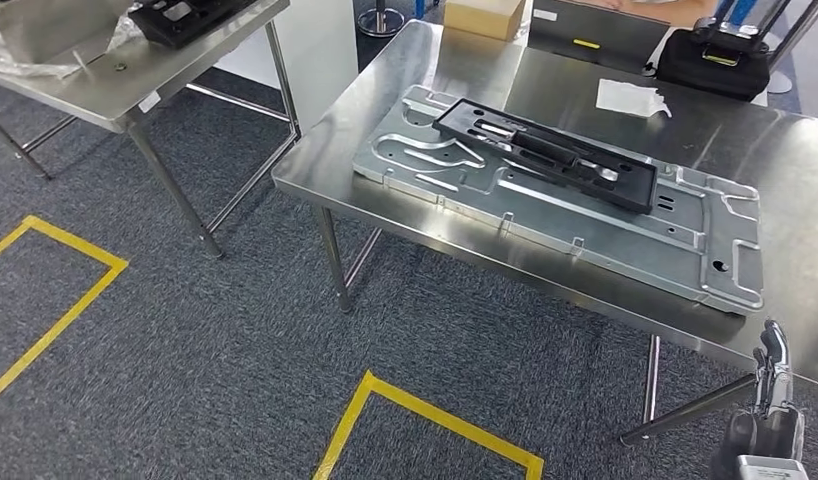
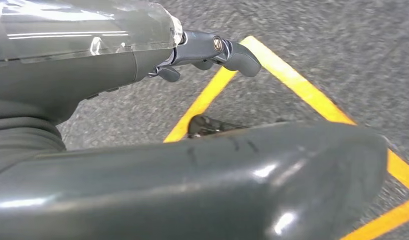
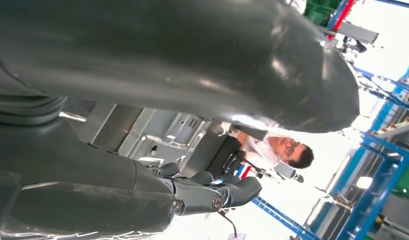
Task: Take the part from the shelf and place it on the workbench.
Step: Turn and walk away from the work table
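Flat, long black part tops metal plate.

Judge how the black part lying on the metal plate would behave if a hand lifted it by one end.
The black part looks moulded and long, so probably stiff yet slightly bendy. Its cut-outs suggest lightness. Flat on the plate, it should slide, not roll.

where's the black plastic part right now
In the head view the long black plastic part lies flat on the large silver stamped metal plate, on the steel workbench at centre right, ahead of the right hand.
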You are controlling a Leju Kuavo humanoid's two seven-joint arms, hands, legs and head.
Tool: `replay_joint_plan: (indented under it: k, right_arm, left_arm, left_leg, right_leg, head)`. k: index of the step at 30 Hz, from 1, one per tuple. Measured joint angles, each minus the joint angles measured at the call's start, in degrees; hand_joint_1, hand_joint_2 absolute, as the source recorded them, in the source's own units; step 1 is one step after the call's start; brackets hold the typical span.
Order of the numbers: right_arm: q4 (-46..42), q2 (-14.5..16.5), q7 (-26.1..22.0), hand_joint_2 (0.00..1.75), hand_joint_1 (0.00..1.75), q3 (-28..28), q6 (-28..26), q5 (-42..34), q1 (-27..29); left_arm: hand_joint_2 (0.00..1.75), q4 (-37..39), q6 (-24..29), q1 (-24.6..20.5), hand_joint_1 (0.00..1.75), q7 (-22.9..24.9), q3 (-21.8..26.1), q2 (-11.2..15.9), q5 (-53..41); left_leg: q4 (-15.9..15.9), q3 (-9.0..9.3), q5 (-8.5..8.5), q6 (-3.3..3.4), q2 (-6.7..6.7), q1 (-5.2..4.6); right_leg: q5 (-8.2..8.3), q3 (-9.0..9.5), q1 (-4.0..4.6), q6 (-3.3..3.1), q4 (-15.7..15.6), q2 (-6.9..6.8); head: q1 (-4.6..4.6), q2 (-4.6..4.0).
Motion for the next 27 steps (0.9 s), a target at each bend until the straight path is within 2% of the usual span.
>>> replay_joint_plan:
  k: [1,2,3,4,5,6,7,8,9,11,12,13,14,15,16,17,18,19,20,21,22,23,24,25,26,27]
  right_arm:
    - [0.0,0.2,-0.1,0.00,0.00,-0.5,0.1,0.6,0.0]
    - [0.0,0.3,-0.2,0.00,0.00,-1.0,0.3,1.2,0.0]
    - [0.0,0.5,-0.3,0.00,0.00,-1.4,0.5,1.7,-0.1]
    - [0.1,0.7,-0.3,0.00,0.00,-1.8,0.8,2.2,-0.2]
    - [0.3,0.9,-0.4,0.00,0.00,-2.1,1.0,2.6,-0.3]
    - [0.7,1.0,-0.4,0.00,0.00,-2.3,1.1,3.0,-0.5]
    - [1.3,1.1,-0.4,0.00,0.00,-2.3,1.1,3.5,-0.8]
    - [2.0,1.2,-0.4,0.00,0.00,-2.4,1.1,4.0,-1.1]
    - [3.0,1.2,-0.3,0.00,0.00,-2.4,1.1,4.6,-1.4]
    - [5.7,1.1,0.2,0.00,0.00,-1.9,1.1,6.1,-1.9]
    - [7.5,0.9,0.6,0.00,0.00,-1.3,0.9,6.8,-2.3]
    - [9.7,0.7,1.0,0.00,0.00,-0.5,0.6,7.4,-2.7]
    - [11.9,0.3,1.4,0.00,0.00,0.5,0.1,8.0,-3.3]
    - [14.2,-0.1,2.0,0.00,0.00,1.7,-0.4,8.4,-3.9]
    - [16.8,-0.6,2.6,0.00,0.00,2.9,-1.1,8.9,-4.5]
    - [19.9,-1.0,3.0,0.00,0.00,4.4,-1.9,9.2,-5.1]
    - [23.5,-1.5,3.0,0.00,0.00,6.1,-3.1,9.2,-5.9]
    - [27.7,-2.1,2.8,0.00,0.00,8.0,-4.5,9.0,-7.0]
    - [32.2,-2.6,2.2,0.00,0.00,10.1,-6.2,8.6,-8.0]
    - [36.3,-2.9,1.5,0.00,0.00,12.1,-7.9,8.1,-9.0]
    - [40.3,-3.2,0.9,0.00,0.00,14.2,-9.5,7.5,-9.9]
    - [43.9,-3.4,0.4,0.00,0.00,16.2,-10.6,6.9,-10.8]
    - [47.4,-3.5,0.2,0.00,0.00,18.1,-11.5,6.4,-11.7]
    - [51.4,-3.7,0.4,0.00,0.00,20.2,-12.5,5.9,-12.8]
    - [55.5,-3.8,0.8,0.00,0.00,22.3,-13.9,5.9,-14.0]
    - [59.8,-4.0,1.3,0.00,0.00,24.8,-15.8,6.3,-15.3]
  left_arm:
    - [0.00,0.0,0.0,0.0,0.00,0.0,0.0,0.0,0.0]
    - [0.00,0.0,-0.1,-0.1,0.00,0.0,-0.1,0.0,-0.1]
    - [0.00,0.0,-0.1,-0.2,0.00,0.0,-0.2,-0.1,-0.1]
    - [0.00,0.0,-0.2,-0.2,0.00,0.0,-0.2,-0.1,-0.2]
    - [0.00,0.0,-0.3,-0.2,0.00,0.0,-0.3,-0.1,-0.2]
    - [0.00,0.0,-0.3,-0.1,0.00,0.0,-0.4,-0.1,-0.3]
    - [0.00,0.0,-0.3,0.0,0.00,0.0,-0.5,0.0,-0.4]
    - [0.00,0.0,-0.2,0.2,0.00,0.1,-0.6,0.0,-0.6]
    - [0.00,0.0,-0.2,0.2,0.00,0.1,-0.7,0.1,-0.7]
    - [0.00,0.0,-0.2,0.1,0.00,0.2,-0.9,0.1,-1.0]
    - [0.00,0.0,-0.2,0.0,0.00,0.2,-1.0,0.1,-1.0]
    - [0.00,0.0,-0.2,-0.1,0.00,0.2,-1.0,0.1,-1.1]
    - [0.00,0.0,-0.3,-0.1,0.00,0.2,-1.0,0.1,-1.2]
    - [0.00,0.0,-0.3,-0.1,0.00,0.2,-1.1,0.1,-1.2]
    - [0.00,0.0,-0.2,-0.1,0.00,0.2,-1.1,0.1,-1.3]
    - [0.00,0.0,-0.2,-0.2,0.00,0.2,-1.2,0.0,-1.4]
    - [0.00,0.1,-0.2,-0.4,0.00,0.2,-1.2,0.0,-1.6]
    - [0.00,0.1,-0.1,-0.5,0.00,0.2,-1.3,-0.1,-1.7]
    - [0.00,0.1,0.0,-0.6,0.00,0.3,-1.4,-0.2,-1.9]
    - [0.00,0.1,0.1,-0.6,0.00,0.3,-1.4,-0.2,-2.1]
    - [0.00,0.1,0.2,-0.4,0.00,0.4,-1.4,-0.2,-2.1]
    - [0.00,0.1,0.3,-0.2,0.00,0.5,-1.4,-0.2,-2.2]
    - [0.00,0.1,0.5,-0.1,0.00,0.6,-1.4,-0.2,-2.3]
    - [0.00,0.1,0.8,-0.1,0.00,0.6,-1.4,-0.2,-2.4]
    - [0.00,0.1,1.1,-0.1,0.00,0.6,-1.4,-0.2,-2.6]
    - [0.00,0.1,1.4,-0.1,0.00,0.6,-1.5,-0.2,-2.8]
  left_leg:
    - [0.3,-0.90,0.56,-0.15,-0.68,0.02]
    - [0.7,-1.68,1.04,-0.36,-1.34,-0.05]
    - [1.0,-2.26,1.55,-0.63,-1.93,-0.09]
    - [1.2,-2.76,2.11,-0.94,-2.51,-0.10]
    - [1.1,-3.14,2.72,-1.32,-3.12,-0.11]
    - [1.0,-3.46,3.31,-1.68,-3.64,-0.07]
    - [1.2,-3.88,3.22,-2.00,-3.53,-0.04]
    - [2.0,-4.41,2.06,-2.25,-2.90,-0.02]
    - [3.9,-5.11,-0.14,-2.47,-1.87,0.08]
    - [10.5,-6.72,-5.98,-3.00,0.10,0.50]
    - [14.0,-7.26,-7.74,-3.34,0.49,0.78]
    - [16.7,-7.28,-8.07,-3.68,0.73,1.05]
    - [17.7,-6.52,-7.07,-4.00,0.91,1.34]
    - [16.7,-4.83,-5.37,-4.23,1.20,1.62]
    - [13.9,-2.21,-3.93,-4.37,1.87,1.87]
    - [9.9,1.01,-3.70,-4.47,3.00,1.94]
    - [5.8,3.83,-4.30,-4.26,3.98,1.85]
    - [2.6,5.67,-5.26,-3.93,4.72,1.70]
    - [0.8,6.43,-6.06,-3.49,4.91,1.47]
    - [0.2,6.17,-6.06,-2.84,4.45,1.32]
    - [0.1,5.65,-5.61,-2.26,4.05,1.31]
    - [-0.1,5.11,-5.01,-1.67,3.64,1.27]
    - [-0.3,4.45,-4.36,-1.13,3.24,1.26]
    - [-0.3,3.65,-3.64,-0.70,2.81,1.20]
    - [-0.3,2.70,-2.96,-0.42,2.26,1.03]
    - [-0.3,1.74,-2.29,-0.27,1.63,0.83]
  right_leg:
    - [1.45,3.01,0.02,-0.35,-3.9,1.06]
    - [1.99,6.05,0.06,-0.71,-8.3,2.41]
    - [1.79,8.31,0.10,-0.94,-12.0,3.52]
    - [1.33,9.68,0.19,-1.10,-14.4,4.25]
    - [1.07,9.99,0.32,-1.23,-15.5,4.10]
    - [1.34,9.66,0.20,-1.41,-15.7,3.44]
    - [1.89,9.21,0.10,-1.74,-15.8,2.73]
    - [2.54,8.69,-0.04,-2.16,-16.0,2.00]
    - [3.20,8.07,-0.18,-2.51,-16.1,1.18]
    - [4.28,6.76,-0.02,-2.87,-16.0,-0.53]
    - [4.79,6.02,0.04,-2.84,-15.8,-1.41]
    - [5.29,5.21,0.04,-2.72,-15.6,-2.25]
    - [5.74,4.34,0.03,-2.54,-15.3,-3.04]
    - [6.14,3.47,0.01,-2.33,-14.9,-3.80]
    - [6.46,2.70,0.01,-2.07,-14.5,-4.49]
    - [6.73,2.04,0.09,-1.78,-14.0,-5.08]
    - [6.98,1.58,0.20,-1.44,-13.7,-5.68]
    - [7.31,1.27,0.34,-1.05,-13.4,-6.25]
    - [7.68,1.06,0.44,-0.66,-13.3,-6.81]
    - [8.10,0.96,0.41,-0.26,-13.3,-7.43]
    - [8.12,0.79,0.22,0.18,-13.1,-7.34]
    - [7.24,0.47,0.00,0.54,-12.5,-6.42]
    - [5.37,-0.06,-0.19,0.82,-11.1,-4.96]
    - [2.56,-0.89,-0.33,0.96,-8.6,-3.12]
    - [-0.42,-1.88,-0.31,0.93,-5.2,-1.72]
    - [-2.61,-2.71,-0.26,0.81,-1.6,-0.98]
  head:
    - [0.00,0.00]
    - [0.00,0.00]
    - [0.00,0.00]
    - [0.00,0.00]
    - [0.00,0.00]
    - [0.01,0.00]
    - [0.01,0.00]
    - [0.00,0.00]
    - [-0.01,0.00]
    - [-0.02,0.00]
    - [-0.02,0.00]
    - [-0.02,0.00]
    - [-0.02,0.00]
    - [-0.02,0.00]
    - [-0.02,0.00]
    - [-0.03,0.00]
    - [-0.03,0.00]
    - [-0.03,0.00]
    - [-0.03,0.00]
    - [-0.03,0.00]
    - [-0.03,0.00]
    - [-0.03,0.00]
    - [-0.02,0.00]
    - [-0.02,0.00]
    - [-0.02,0.00]
    - [-0.02,0.00]
